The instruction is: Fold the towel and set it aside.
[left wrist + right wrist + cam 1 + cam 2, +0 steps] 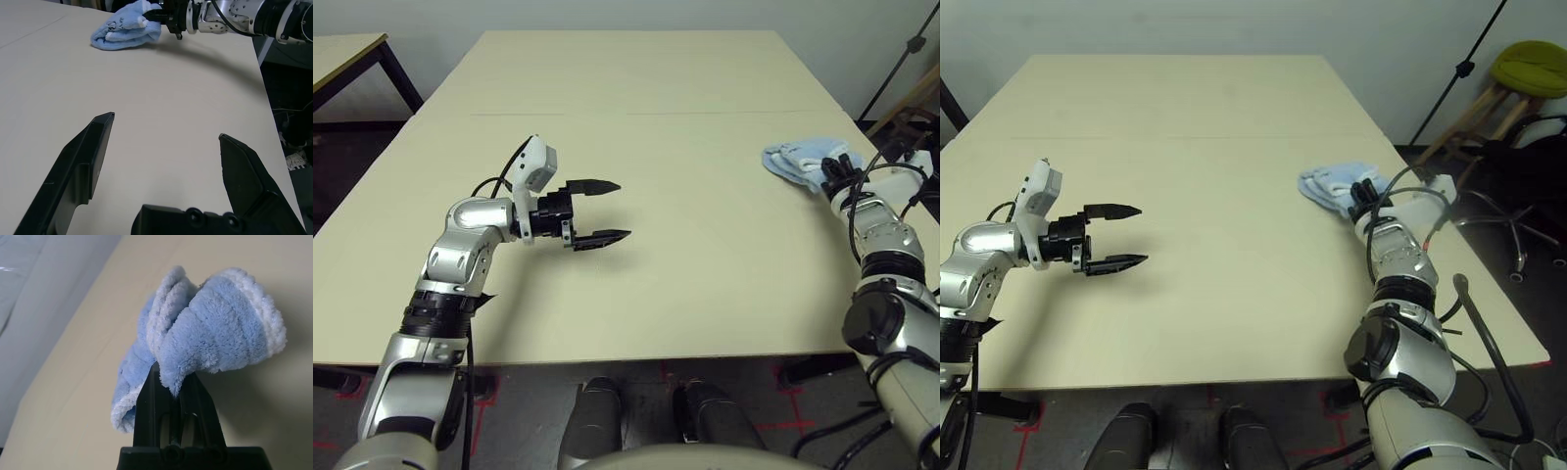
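Note:
The towel is a light-blue terry bundle with white edging, bunched up near the table's right edge. My right gripper is shut on one end of it. In the right wrist view the black fingers pinch a fold of the towel, which curls up over them. My left gripper hovers open over the bare tabletop left of centre, far from the towel, with nothing between its fingers. The left wrist view looks between those open fingers toward the towel and the right gripper.
The beige table has a seam running across its far half. Another table stands at the far left. Right of the table are a stool with a yellow-green cushion, a black stand pole and a chair base.

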Available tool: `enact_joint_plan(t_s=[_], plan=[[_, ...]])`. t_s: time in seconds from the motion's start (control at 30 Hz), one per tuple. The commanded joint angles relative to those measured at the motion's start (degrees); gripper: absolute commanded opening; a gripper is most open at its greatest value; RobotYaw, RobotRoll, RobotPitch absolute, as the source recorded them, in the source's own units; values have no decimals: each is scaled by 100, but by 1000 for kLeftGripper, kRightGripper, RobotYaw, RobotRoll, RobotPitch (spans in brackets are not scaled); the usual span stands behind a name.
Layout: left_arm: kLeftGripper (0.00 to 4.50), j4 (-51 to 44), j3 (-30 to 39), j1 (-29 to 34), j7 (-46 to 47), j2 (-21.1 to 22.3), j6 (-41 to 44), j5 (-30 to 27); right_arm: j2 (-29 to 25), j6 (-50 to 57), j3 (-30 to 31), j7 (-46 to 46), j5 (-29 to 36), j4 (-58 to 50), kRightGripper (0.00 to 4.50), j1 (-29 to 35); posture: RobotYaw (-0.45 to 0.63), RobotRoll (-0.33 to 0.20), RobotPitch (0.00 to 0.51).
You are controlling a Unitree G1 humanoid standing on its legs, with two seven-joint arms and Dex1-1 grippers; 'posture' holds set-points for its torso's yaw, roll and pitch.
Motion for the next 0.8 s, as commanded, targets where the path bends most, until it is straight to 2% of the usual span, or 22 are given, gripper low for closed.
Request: enact_joint_plan(t_s=[0.03,0.17,0.27,0.4,0.6,0.63,0.8], plan=[[4500,104,-51,-21,-19,-12,-80,88,-60,-34,6,-116,44,213,35,76,103,0,97],[4500,114,-40,-10,-14,-24,-62,70,-161,158,158,-53,-38,368,35,79,102,0,96],[4500,146,-60,14,-45,5,11,72,-175,384,412,86,-160,281,744,128,104,0,95],[4500,120,-25,53,-122,70,207,-25,-202,636,699,88,-245,-220,2146,341,104,0,96],[4500,158,51,13,-197,162,445,-117,-472,1213,1652,318,-778,-1966,4308,1142,94,0,95],[4500,162,62,4,-200,161,475,-130,-511,1305,1749,319,-822,-2208,4484,1242,94,0,96],[4500,102,176,-10,-168,174,804,-329,-751,1371,2031,399,-1049,-3262,4484,1515,83,0,95]])
